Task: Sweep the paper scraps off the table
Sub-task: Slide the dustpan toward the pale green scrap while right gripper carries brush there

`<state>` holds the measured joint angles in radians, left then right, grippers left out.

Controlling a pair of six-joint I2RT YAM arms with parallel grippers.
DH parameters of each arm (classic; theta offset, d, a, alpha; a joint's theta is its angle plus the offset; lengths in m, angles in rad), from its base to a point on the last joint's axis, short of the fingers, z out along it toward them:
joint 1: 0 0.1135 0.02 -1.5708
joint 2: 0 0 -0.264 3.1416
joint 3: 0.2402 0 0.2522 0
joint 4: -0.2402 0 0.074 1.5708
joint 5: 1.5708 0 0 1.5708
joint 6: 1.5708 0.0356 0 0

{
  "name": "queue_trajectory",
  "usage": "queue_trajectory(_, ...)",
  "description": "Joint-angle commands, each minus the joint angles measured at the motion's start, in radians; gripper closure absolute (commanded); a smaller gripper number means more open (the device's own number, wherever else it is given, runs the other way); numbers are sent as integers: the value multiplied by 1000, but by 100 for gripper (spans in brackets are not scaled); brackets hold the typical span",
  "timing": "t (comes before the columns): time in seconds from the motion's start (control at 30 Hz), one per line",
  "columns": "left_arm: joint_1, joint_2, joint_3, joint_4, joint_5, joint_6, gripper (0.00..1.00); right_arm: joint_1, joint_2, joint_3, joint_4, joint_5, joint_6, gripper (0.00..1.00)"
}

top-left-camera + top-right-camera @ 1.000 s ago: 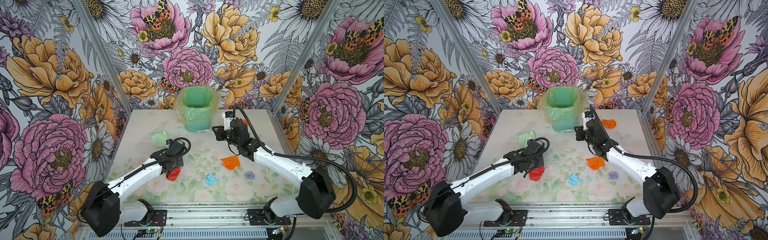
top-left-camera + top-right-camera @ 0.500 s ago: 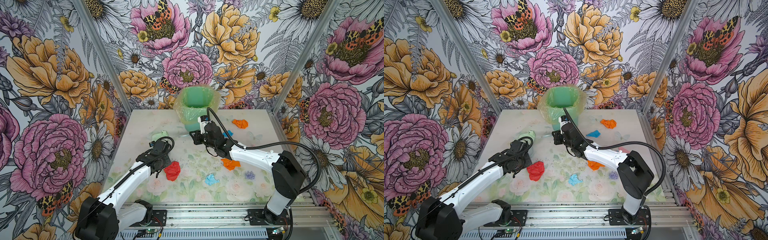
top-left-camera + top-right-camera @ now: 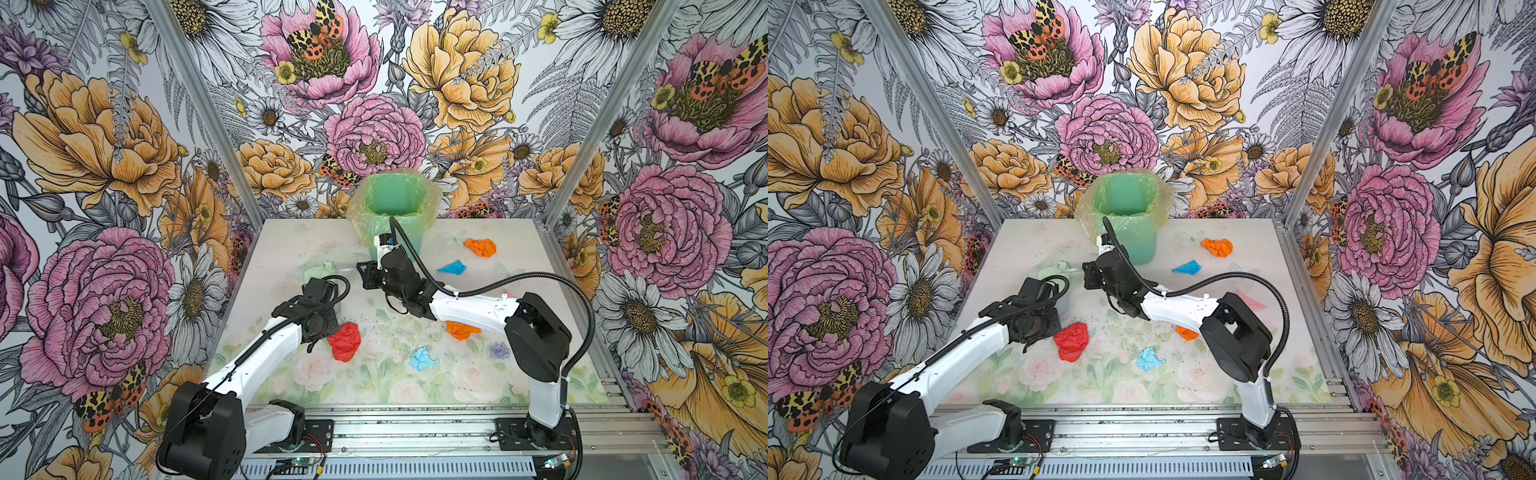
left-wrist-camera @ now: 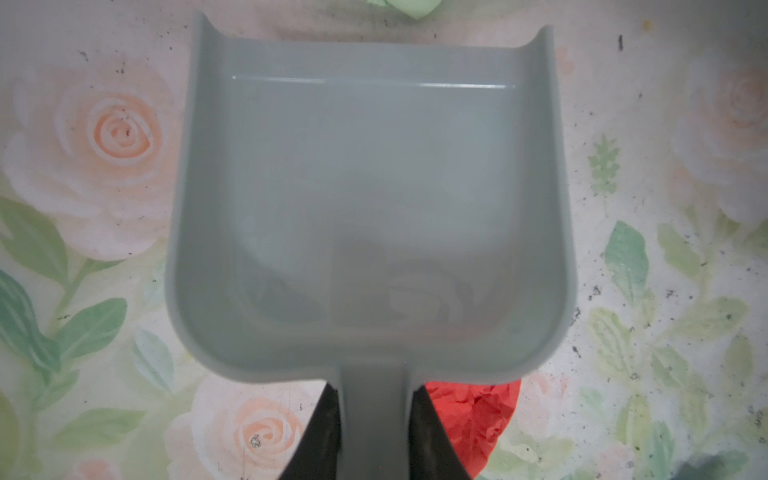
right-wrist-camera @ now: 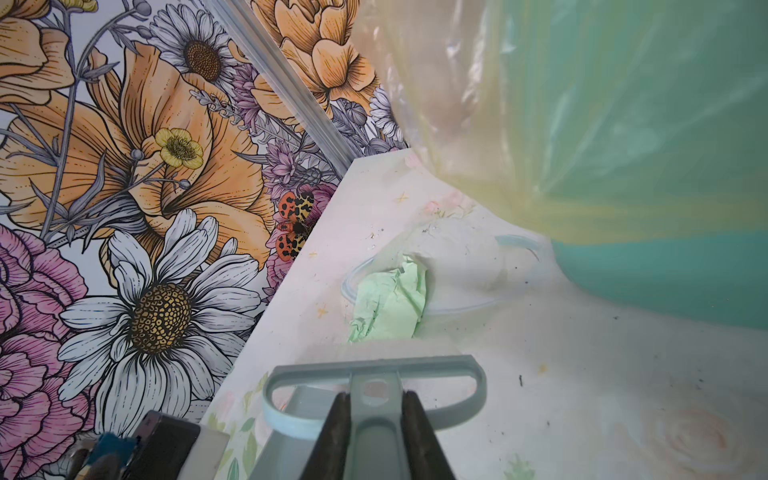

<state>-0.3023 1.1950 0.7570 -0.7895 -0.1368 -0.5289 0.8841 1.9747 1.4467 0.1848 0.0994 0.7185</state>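
Here, in both top views, the paper scraps (image 3: 347, 347) lie scattered on the table (image 3: 291, 374). A red wad (image 3: 343, 336) sits just beside the left wrist and a light blue wad (image 3: 422, 358) lies near the front. An orange wad (image 3: 461, 330) is partly hidden under the right forearm. A second blue wad (image 3: 452, 267) and a second orange wad (image 3: 481, 247) lie toward the back right, and a pale green wad (image 3: 320, 270) lies near the lined bin (image 3: 392, 208). All look thin, crumpled and very light. They would probably skid or roll ahead of bristles, so they seem better pushed than pinched. A pale pink patch (image 3: 1252, 302) by the right elbow is too unclear to name. Both sets of jaws are hidden beneath the wrists.

Left wrist view: the left gripper (image 4: 374, 419) is clamped on the handle of the grey dustpan (image 4: 370, 199), whose tray is empty. The red wad lies behind its rear wall and the green wad is cut off at the frame edge. Whether the lip touches the table cannot be told.

Right wrist view: the right gripper (image 5: 376, 424) is closed on the handle of the brush (image 5: 436, 363), and the bristles are hidden below the head. The green wad lies just ahead, near the bin's base.
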Motion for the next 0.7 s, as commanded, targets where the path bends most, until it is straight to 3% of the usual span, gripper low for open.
queue_trajectory(0.0, 13, 8, 10, 1, 22, 47, 100, 13, 58, 80, 16, 32, 6, 100)
queue_trajectory(0.3, 32, 37, 4, 5, -5, 69, 100, 12, 179, 162, 72, 23, -26, 100)
queue_trajectory(0.67, 37, 90, 8, 41, 52, 98, 100, 3, 263, 213, 128, -62, -140, 100)
